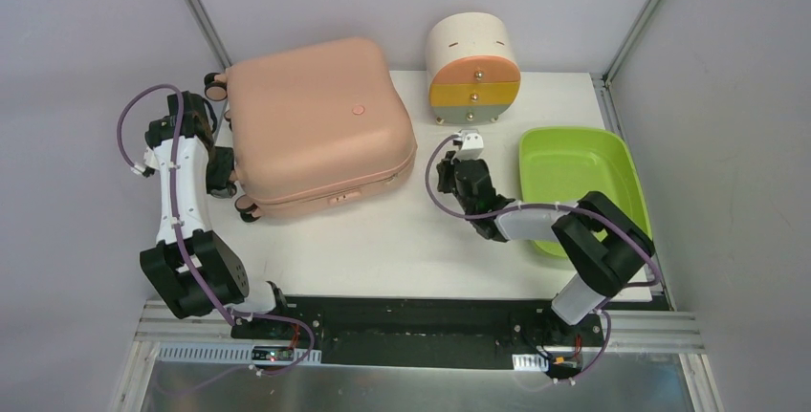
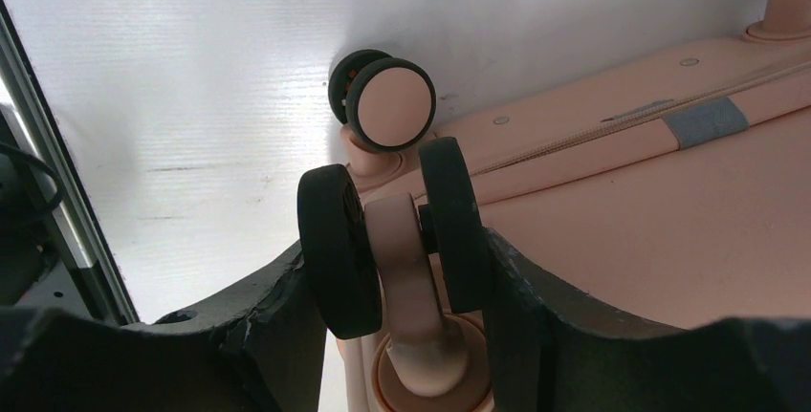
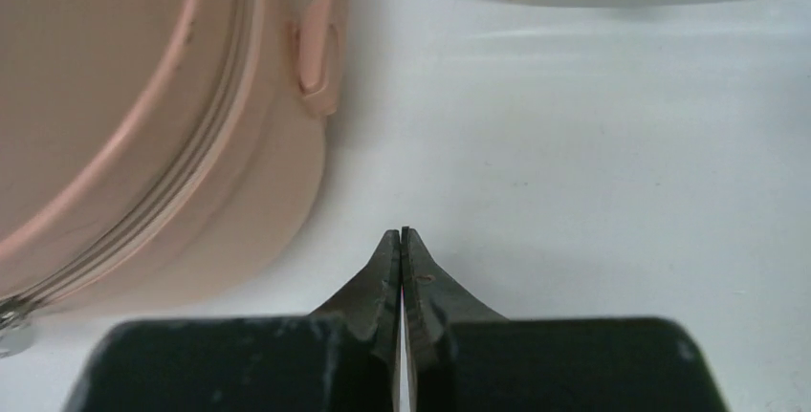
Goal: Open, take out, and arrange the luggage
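While the luggage (image 1: 316, 120) lies shut on the counter (image 1: 402, 240), rear left, your left hand (image 2: 402, 264) clamps its caster wheel (image 2: 335, 249), likely to steady it; right hand (image 3: 402, 240): closed, empty, alongside.

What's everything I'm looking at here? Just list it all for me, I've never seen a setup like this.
luggage: one, peach-pink, closed, lying flat on the far left of the table.
drawer unit: one, cream with orange, yellow and grey drawers, at the far edge, right of the luggage.
tray: one, lime green, on the right side.
table: one, white, under all of it.
left arm: one, black and white with a purple cable, at the luggage's wheel end.
left gripper: one, black, closed on a pink-and-black wheel of the luggage.
right arm: one, black and white, in front of the tray.
right gripper: one, black, shut on nothing, between luggage and tray.
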Controlling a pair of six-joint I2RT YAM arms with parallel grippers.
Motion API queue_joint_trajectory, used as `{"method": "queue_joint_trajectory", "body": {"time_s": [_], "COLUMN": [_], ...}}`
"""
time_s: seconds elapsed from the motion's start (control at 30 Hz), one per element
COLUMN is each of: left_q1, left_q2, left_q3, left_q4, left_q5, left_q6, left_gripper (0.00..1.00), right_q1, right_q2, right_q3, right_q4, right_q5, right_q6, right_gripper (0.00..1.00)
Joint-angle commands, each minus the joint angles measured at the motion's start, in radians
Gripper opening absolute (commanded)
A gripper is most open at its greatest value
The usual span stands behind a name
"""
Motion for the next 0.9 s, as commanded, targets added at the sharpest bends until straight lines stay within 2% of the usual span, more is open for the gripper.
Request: {"method": "queue_joint_trajectory", "body": {"time_s": [0.0, 0.07, 0.13, 0.2, 0.23, 0.3, 0.47, 0.87], "left_q1": [0.007, 0.007, 0.007, 0.007, 0.007, 0.007, 0.006, 0.005], "left_q2": [-0.02, -0.029, -0.03, -0.035, -0.041, -0.055, -0.046, -0.056], "left_q3": [0.03, 0.035, 0.05, 0.066, 0.068, 0.061, 0.033, 0.037], "left_q4": [-0.089, -0.088, -0.088, -0.09, -0.09, -0.088, -0.088, -0.089], "left_q5": [-0.133, -0.132, -0.116, -0.103, -0.092, -0.075, 0.001, 0.047], "left_q6": [0.234, 0.244, 0.261, 0.273, 0.272, 0.26, 0.248, 0.224], "left_gripper": [0.0, 0.0, 0.0, 0.0, 0.0, 0.0, 0.0, 0.0], "right_q1": [-0.081, -0.09, -0.091, -0.09, -0.091, -0.081, -0.009, 0.08], "right_q2": [-0.014, -0.039, -0.073, -0.068, -0.053, -0.017, 0.047, 0.136], "right_q3": [0.075, 0.077, 0.064, 0.044, 0.039, 0.03, -0.011, -0.026], "right_q4": [-0.065, -0.064, -0.053, 0.017, 0.065, 0.157, 0.354, 0.423], "right_q5": [-0.149, -0.213, -0.385, -0.485, -0.495, -0.516, -0.523, -0.483], "right_q6": [0.002, -0.011, -0.045, -0.035, -0.002, 0.065, 0.073, 0.19], "right_gripper": [0.0, 0.0, 0.02, 0.18, 0.23, 0.28, 0.43, 0.58]}}
